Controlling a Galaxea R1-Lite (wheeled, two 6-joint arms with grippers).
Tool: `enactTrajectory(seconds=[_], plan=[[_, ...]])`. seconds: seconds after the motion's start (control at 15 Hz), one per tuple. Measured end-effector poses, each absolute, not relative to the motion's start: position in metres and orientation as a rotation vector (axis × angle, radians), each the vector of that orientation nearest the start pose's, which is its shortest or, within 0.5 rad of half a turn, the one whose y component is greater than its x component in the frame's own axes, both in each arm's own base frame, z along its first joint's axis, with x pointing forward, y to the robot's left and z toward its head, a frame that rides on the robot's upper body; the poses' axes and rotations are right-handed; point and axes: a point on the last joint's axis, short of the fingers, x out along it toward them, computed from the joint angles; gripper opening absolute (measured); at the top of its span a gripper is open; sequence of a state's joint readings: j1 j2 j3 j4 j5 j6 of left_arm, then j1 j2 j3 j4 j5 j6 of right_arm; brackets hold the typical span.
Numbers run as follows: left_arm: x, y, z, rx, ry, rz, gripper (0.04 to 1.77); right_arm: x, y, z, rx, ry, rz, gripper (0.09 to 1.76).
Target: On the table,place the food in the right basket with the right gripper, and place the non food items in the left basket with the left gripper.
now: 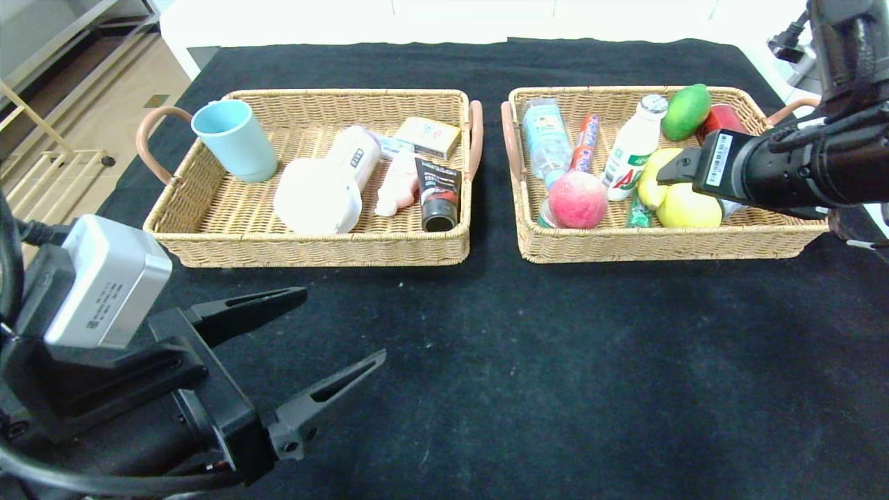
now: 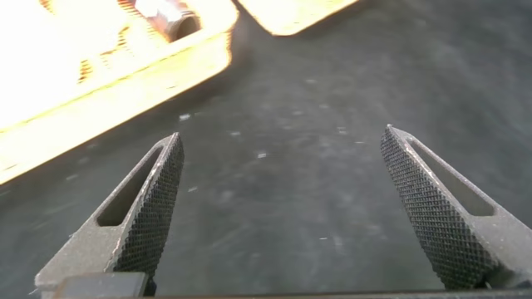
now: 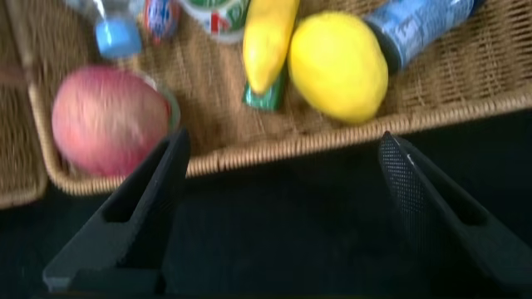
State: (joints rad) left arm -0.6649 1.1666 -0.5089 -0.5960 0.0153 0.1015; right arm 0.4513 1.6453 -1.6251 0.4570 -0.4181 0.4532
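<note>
- Head view: bright, even light; soft shadows edge the left basket (image 1: 305,243).
- Left wrist view: that basket (image 2: 108,91) glares, blown out.
- Right wrist view: motion-blurred throughout.

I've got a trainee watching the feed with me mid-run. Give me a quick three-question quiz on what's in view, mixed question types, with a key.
1. True or false: the blue cup stands upright in the left basket.
2. Which fruit lies nearest the right basket's front left corner? A) lemon B) peach C) green mango
3. Fill in: the left end effector hovers over the black ____ in front of the baskets, fingers apart.

Key: 1 true; 2 B; 3 tablecloth. The right end effector, also open, is at the right basket's front rim.
</note>
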Motion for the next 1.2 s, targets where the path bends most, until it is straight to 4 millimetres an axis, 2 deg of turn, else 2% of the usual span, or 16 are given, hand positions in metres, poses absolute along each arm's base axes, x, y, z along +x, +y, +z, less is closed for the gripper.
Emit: enactTrajectory(seconds=[0.2,0.4,0.67,0.93,1.07,1.2], plan=[[0.134,-0.09,0.228,0.113,0.015,-0.557,1.72,0.228,0.104,0.32,0.191,0.445,0.027,1.67],[0.121,-0.074,0.228,0.133,0.079,-0.492,1.72,0.183,0.086,0.317,0.109,0.399,0.15,1.68],[0.087,-0.043,0.23,0.146,0.143,-0.404,1.72,0.112,0.051,0.308,0.031,0.324,0.235,1.69],[0.043,-0.014,0.23,0.141,0.168,-0.29,1.72,0.039,0.014,0.292,0.016,0.326,0.288,1.7],[0.026,-0.006,0.229,0.131,0.151,-0.225,1.72,0.007,0.001,0.282,0.019,0.353,0.257,1.7],[0.01,-0.001,0.229,0.12,0.127,-0.18,1.72,-0.023,-0.008,0.285,0.035,0.33,0.196,1.7]])
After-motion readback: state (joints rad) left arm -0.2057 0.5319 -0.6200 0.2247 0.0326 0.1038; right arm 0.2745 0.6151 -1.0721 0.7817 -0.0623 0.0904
